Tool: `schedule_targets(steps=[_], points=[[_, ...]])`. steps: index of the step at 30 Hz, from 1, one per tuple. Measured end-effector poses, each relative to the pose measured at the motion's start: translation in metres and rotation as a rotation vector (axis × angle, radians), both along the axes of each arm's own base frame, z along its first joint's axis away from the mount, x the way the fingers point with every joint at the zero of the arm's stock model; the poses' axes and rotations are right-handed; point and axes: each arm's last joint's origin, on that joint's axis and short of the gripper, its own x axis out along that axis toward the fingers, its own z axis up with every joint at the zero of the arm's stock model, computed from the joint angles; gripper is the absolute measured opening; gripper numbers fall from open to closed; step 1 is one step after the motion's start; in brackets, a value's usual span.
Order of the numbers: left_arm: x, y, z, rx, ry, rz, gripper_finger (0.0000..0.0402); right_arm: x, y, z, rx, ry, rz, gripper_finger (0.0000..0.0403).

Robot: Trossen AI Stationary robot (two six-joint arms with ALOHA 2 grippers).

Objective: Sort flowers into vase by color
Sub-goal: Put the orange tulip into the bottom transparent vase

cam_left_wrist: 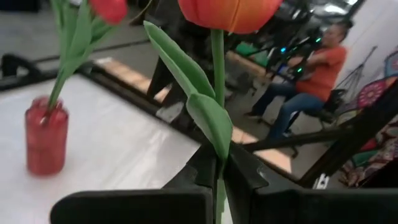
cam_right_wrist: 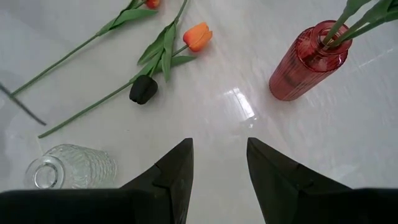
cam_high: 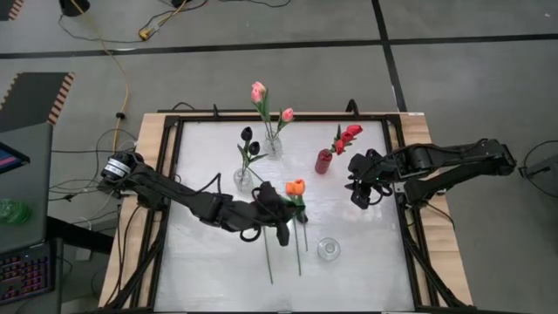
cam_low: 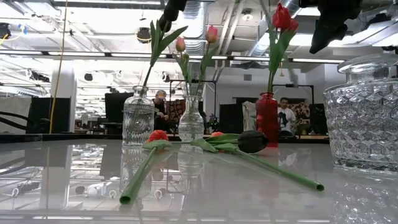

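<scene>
The left gripper point(cam_high: 281, 212) is over the middle of the table point(cam_high: 209, 270), its fingers clamped on the thin green stem of an orange tulip point(cam_high: 296, 187); in its wrist view the stem runs up between the closed fingers point(cam_left_wrist: 244, 171), with leaves and the orange head above. Three more tulips lie flat on the table nearby, stems trailing toward the front edge, one with a black head point(cam_right_wrist: 143, 89). The empty clear vase point(cam_high: 328, 249) stands near the front; the red vase point(cam_high: 323, 160), a clear vase with pink tulips point(cam_high: 274, 145) and one with black tulips point(cam_high: 243, 180) stand farther back. The right gripper point(cam_high: 359, 194) hovers beside the red vase, fingers apart and empty. The tulips look very light, with thin, bendy stems that could slip or swing, so a hold low on the stem, below the leaves, seems best; the glass vases look tippable if knocked.
</scene>
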Motion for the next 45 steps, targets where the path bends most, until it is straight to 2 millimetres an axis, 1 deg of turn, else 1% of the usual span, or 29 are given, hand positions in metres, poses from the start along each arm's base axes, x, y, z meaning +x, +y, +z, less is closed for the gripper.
schedule_targets(steps=[12,22,26,31,45], points=[[0.001,0.000,0.024,0.134,-0.185,-0.011,0.0001,0.000,0.000,0.000,0.000,0.000,0.000,0.0178],[0.001,-0.003,0.029,0.194,-0.234,-0.108,0.0001,0.000,0.000,0.000,0.000,-0.001,0.000,0.0178],[0.006,-0.005,0.024,0.202,-0.251,-0.132,0.0001,0.000,0.000,0.000,0.000,-0.001,0.000,0.0178],[0.018,-0.009,0.008,0.268,-0.266,-0.182,0.0001,0.000,0.000,0.000,0.001,-0.005,0.000,0.0178],[0.022,-0.009,-0.001,0.280,-0.224,-0.197,0.0001,0.001,0.000,0.000,0.001,-0.007,0.000,0.0178]])
